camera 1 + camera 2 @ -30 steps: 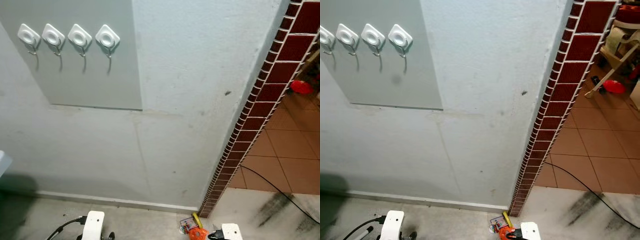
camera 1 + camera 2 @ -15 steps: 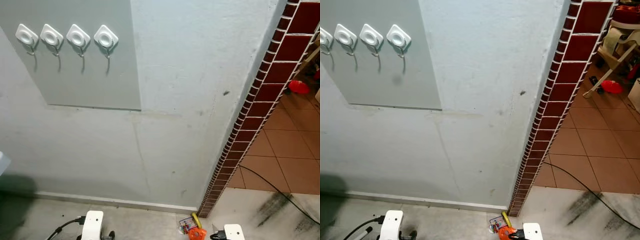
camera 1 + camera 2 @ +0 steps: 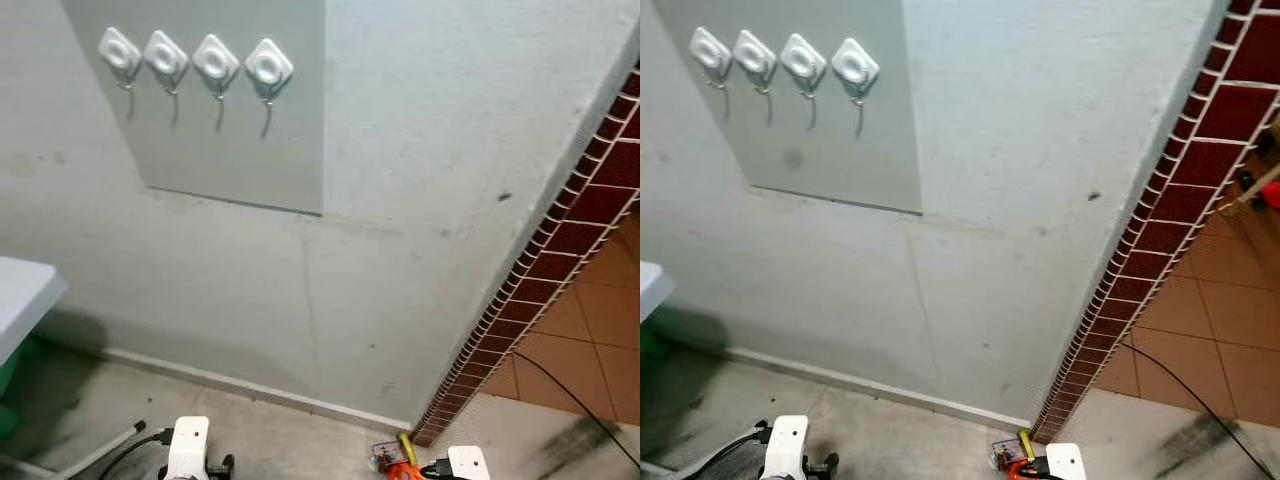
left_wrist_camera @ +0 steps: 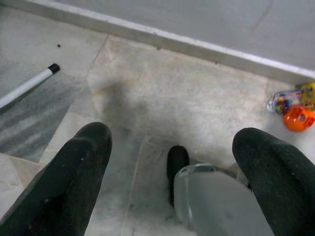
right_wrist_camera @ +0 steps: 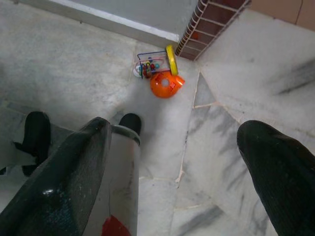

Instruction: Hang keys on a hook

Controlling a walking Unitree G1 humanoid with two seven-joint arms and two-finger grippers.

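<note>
Several white diamond-shaped hooks [image 3: 217, 58] sit in a row on a grey panel [image 3: 250, 150] high on the pale wall, each with a bare metal hook below it. Both arms hang low, their white wrists at the bottom of the eye views, the left arm [image 3: 188, 445] and the right arm [image 3: 465, 462]. My left gripper [image 4: 170, 142] points down at the marble floor, open with nothing between its black fingers [image 4: 78, 172]. My right gripper [image 5: 174, 128] also hangs over the floor, open and empty.
A white table corner [image 3: 20, 300] juts in at the left. A red-tiled wall edge [image 3: 560, 270] runs down the right, with a black cable [image 3: 570, 395] on the floor beyond. An orange and yellow toy [image 5: 160, 73] lies at the wall's foot. A white pole [image 4: 27, 88] lies near my left foot.
The camera has turned left: the hooks now sit further right in the picture and the white table has come into view. Both arms still hang as before.
</note>
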